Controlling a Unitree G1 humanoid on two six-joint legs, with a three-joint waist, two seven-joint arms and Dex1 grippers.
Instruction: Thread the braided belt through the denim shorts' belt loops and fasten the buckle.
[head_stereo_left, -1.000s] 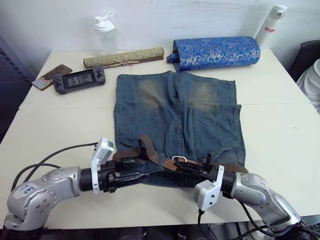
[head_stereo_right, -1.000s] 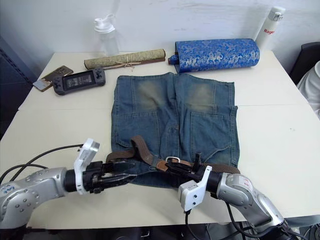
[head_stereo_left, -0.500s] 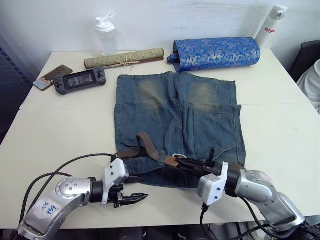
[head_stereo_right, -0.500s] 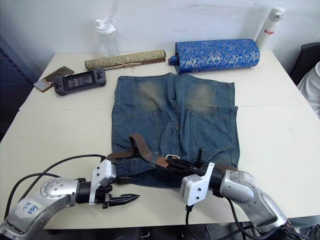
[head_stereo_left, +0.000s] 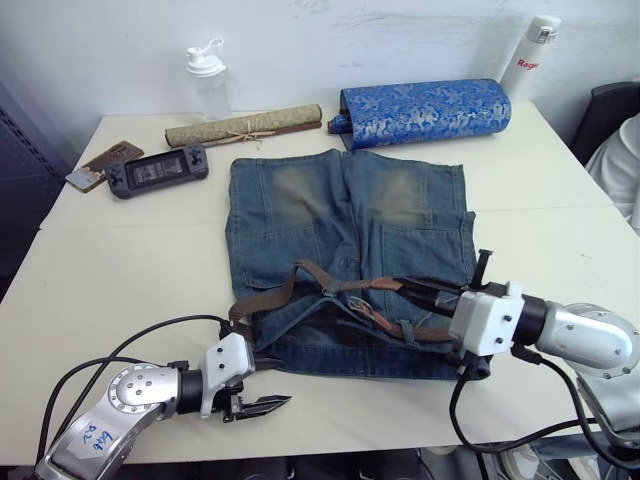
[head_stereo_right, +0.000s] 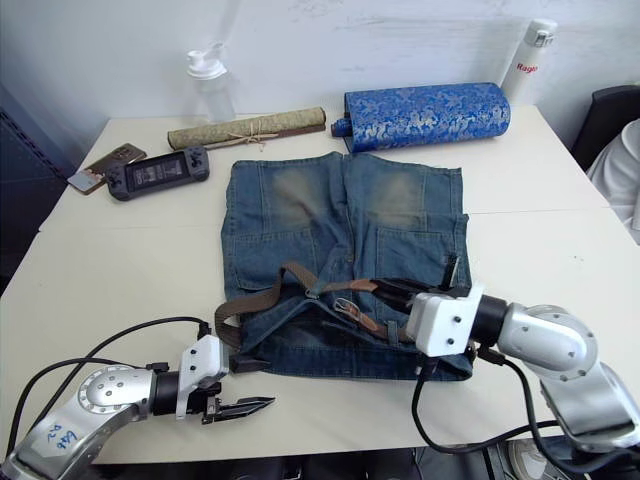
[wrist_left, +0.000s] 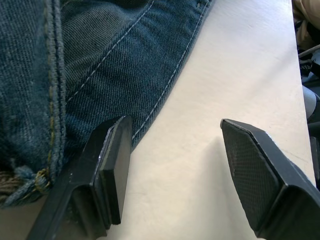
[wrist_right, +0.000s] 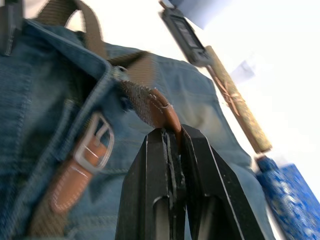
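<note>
The right gripper pinches the tan leather tip of the braided belt between closed fingers, holding it lifted over the waistband of the denim shorts, which lie flat at the middle of the table. The buckle rests on the waistband at about seven o'clock from the held tip, just beside it; the strap loops off toward nine o'clock across the shorts' left side. The left gripper sits at the shorts' seven o'clock corner, fingers spread wide with nothing between them, one pad touching the denim hem.

To fasten cleanly, the tip likely needs to be steered back toward the buckle frame with the strap kept flat, not twisted. The free left gripper could pin the buckle tab so it does not slide. Which belt loops already carry the strap cannot be told for certain.
</note>
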